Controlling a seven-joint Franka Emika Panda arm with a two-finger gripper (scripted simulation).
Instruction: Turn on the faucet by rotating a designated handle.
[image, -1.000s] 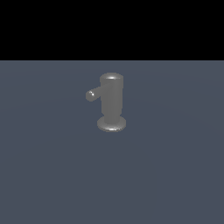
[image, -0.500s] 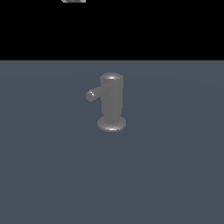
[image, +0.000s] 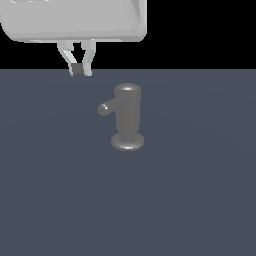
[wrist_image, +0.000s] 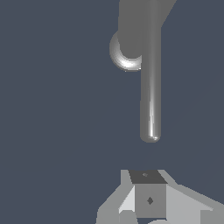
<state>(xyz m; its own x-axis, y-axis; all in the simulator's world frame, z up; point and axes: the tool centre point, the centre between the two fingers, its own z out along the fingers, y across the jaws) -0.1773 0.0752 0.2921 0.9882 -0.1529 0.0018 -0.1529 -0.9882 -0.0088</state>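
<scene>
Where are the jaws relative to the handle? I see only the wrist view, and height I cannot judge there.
Observer: In the exterior view they hang above the handle, toward that view's left, not touching it.
Operator: Does the faucet stand upright?
Observer: Yes, upright on a round foot, with a domed top.
Operator: Which way does the handle point?
Observer: Toward the exterior view's left, from the upper body.
</scene>
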